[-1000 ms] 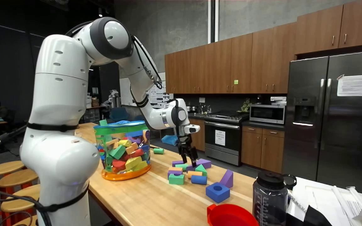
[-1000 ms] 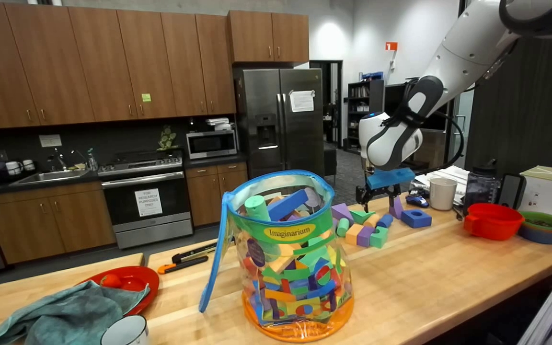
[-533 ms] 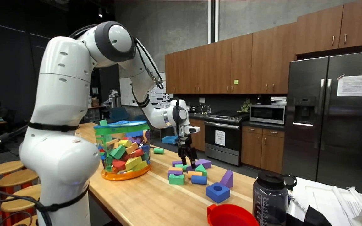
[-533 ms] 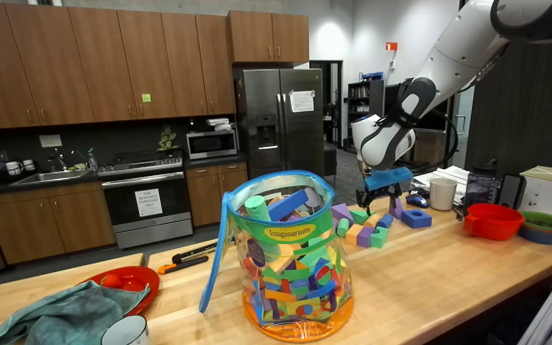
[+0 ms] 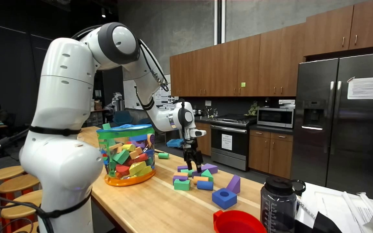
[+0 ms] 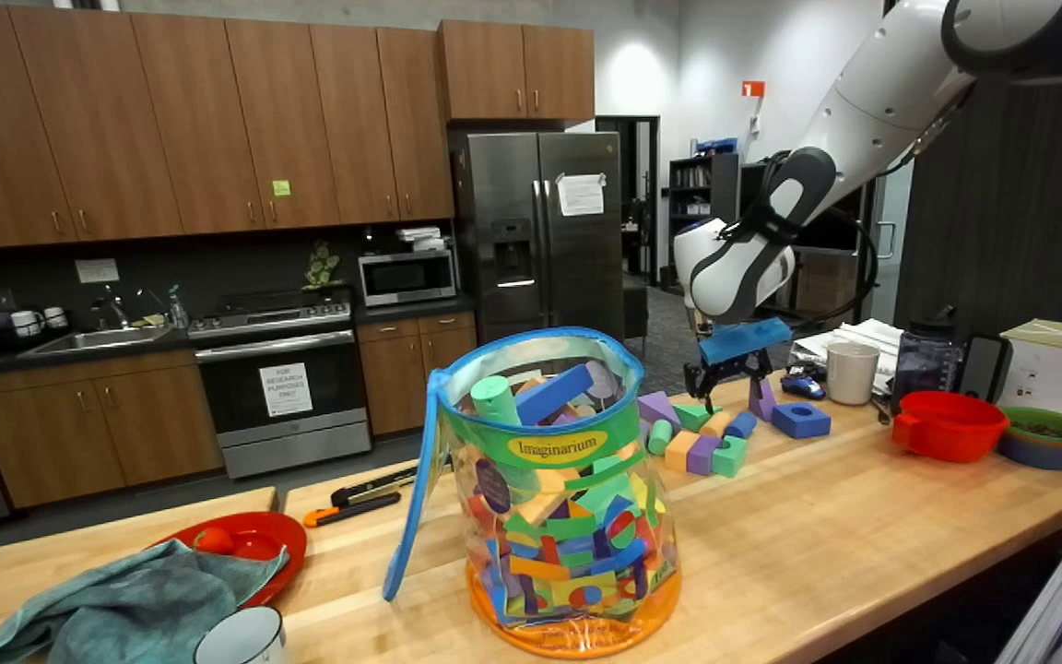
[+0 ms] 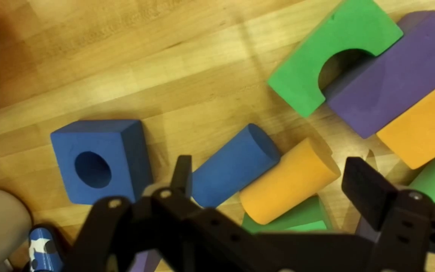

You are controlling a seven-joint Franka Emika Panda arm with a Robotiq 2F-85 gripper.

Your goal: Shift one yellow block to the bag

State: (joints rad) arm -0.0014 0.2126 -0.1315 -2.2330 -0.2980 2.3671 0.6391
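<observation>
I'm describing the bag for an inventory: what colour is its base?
Orange. The bag's base shows best in an exterior view.

On the wooden tabletop (image 6: 817,544) we find the clear plastic bag (image 6: 554,448) and, near it, loose toy blocks (image 6: 702,454), a blue cylinder (image 7: 232,166) touching a yellow-orange cylinder (image 7: 285,183). We also see a red bowl (image 6: 955,443), a beige mug (image 6: 852,373), and a teal cloth (image 6: 139,599) overlapping a red plate (image 6: 284,537).
</observation>
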